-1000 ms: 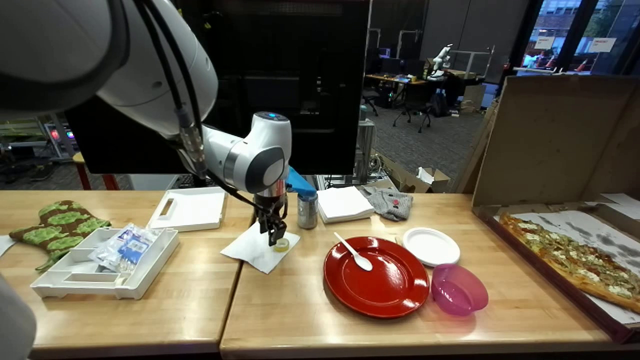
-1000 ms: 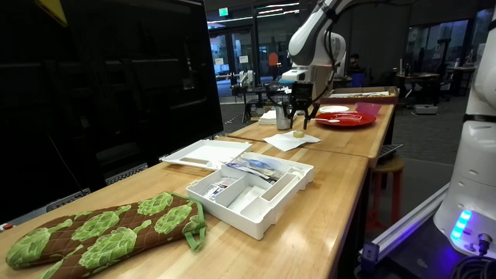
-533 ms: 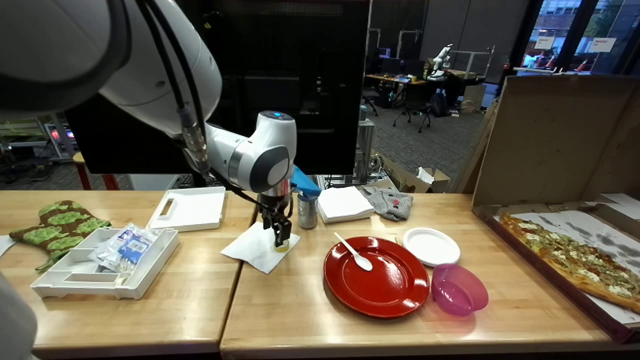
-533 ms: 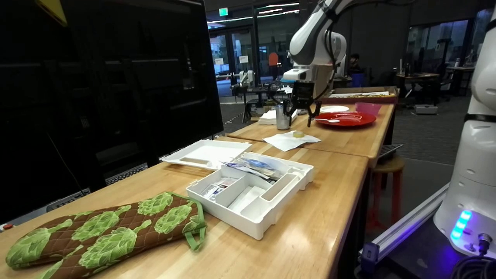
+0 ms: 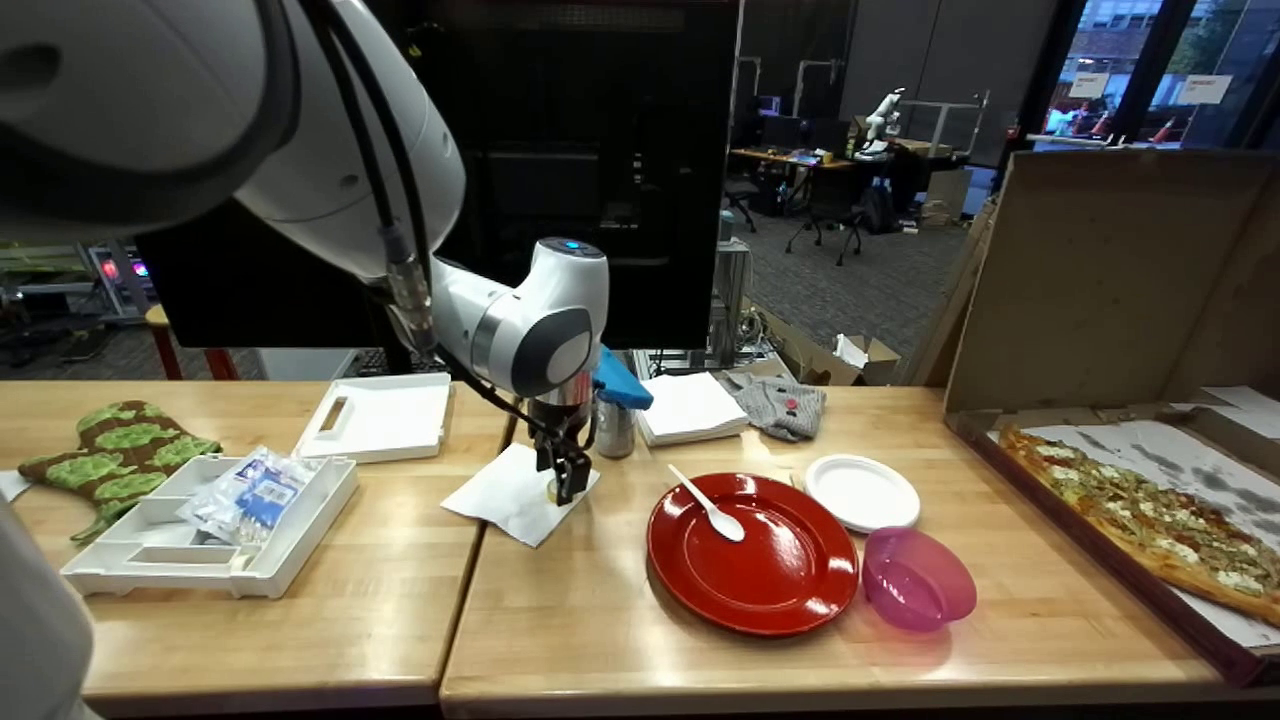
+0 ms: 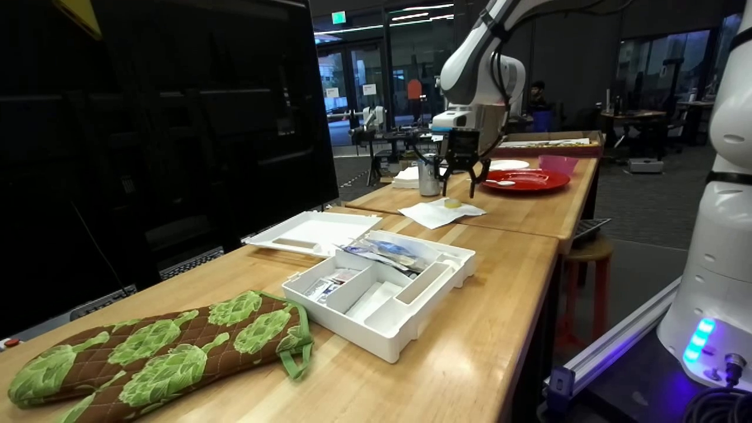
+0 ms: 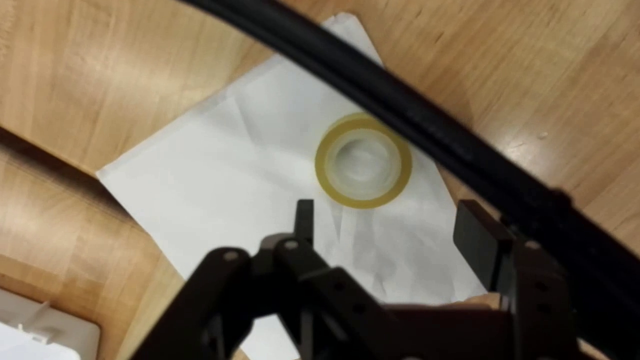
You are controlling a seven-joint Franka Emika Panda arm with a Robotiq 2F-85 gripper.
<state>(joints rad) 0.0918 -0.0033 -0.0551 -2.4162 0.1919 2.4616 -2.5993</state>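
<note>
Clearly, tape roll (image 7: 363, 202), wrist view—fingers (image 5: 573, 480) masking most, in an exterior view

Beneath my remote black gripper (image 7: 387, 232) I log: yellow ring (image 7: 362, 203), white paper (image 7: 210, 175). Well apart from the gripper: brown mitt (image 6: 167, 349), green artichoke print.

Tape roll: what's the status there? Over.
Gripper open, nothing held. Tape roll flat on white paper napkin, ungripped. Black cable crosses wrist view, hiding part of roll's edge.
</note>
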